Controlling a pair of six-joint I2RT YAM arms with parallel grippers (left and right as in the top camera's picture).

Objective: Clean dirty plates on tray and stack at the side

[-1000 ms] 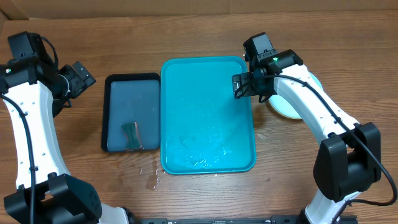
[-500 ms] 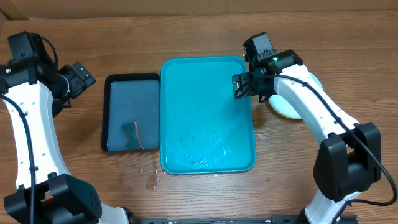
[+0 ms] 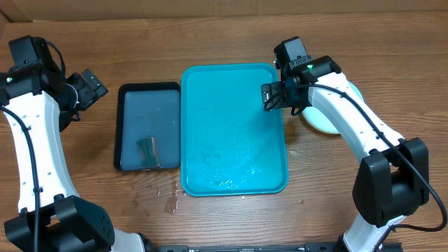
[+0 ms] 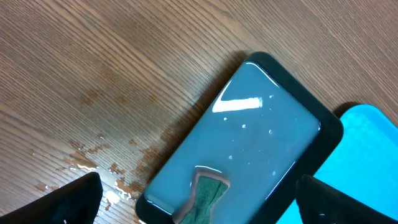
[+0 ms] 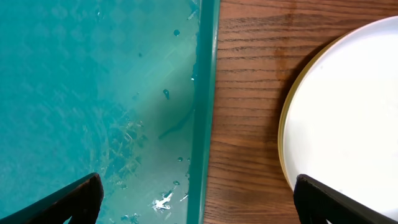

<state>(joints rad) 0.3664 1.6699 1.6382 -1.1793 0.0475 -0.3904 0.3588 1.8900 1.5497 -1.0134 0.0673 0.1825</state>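
Note:
The turquoise tray (image 3: pixel 234 129) lies mid-table, wet, with no plates on it. A plate sits on the wood right of the tray, mostly hidden under my right arm; a light blue edge (image 3: pixel 355 91) shows behind it. In the right wrist view the plate (image 5: pixel 348 112) has a yellow-green rim and a pale centre. My right gripper (image 3: pixel 276 98) hangs open over the tray's right rim (image 5: pixel 202 124), holding nothing (image 5: pixel 199 199). My left gripper (image 3: pixel 89 85) is open, left of the dark tray, and empty (image 4: pixel 196 199).
A dark navy tray (image 3: pixel 148 126) filled with water lies left of the turquoise one, a green sponge (image 3: pixel 148 150) near its front end. Water is spilled on the wood beside it (image 4: pixel 93 168) and at the turquoise tray's front-left corner (image 3: pixel 170 199).

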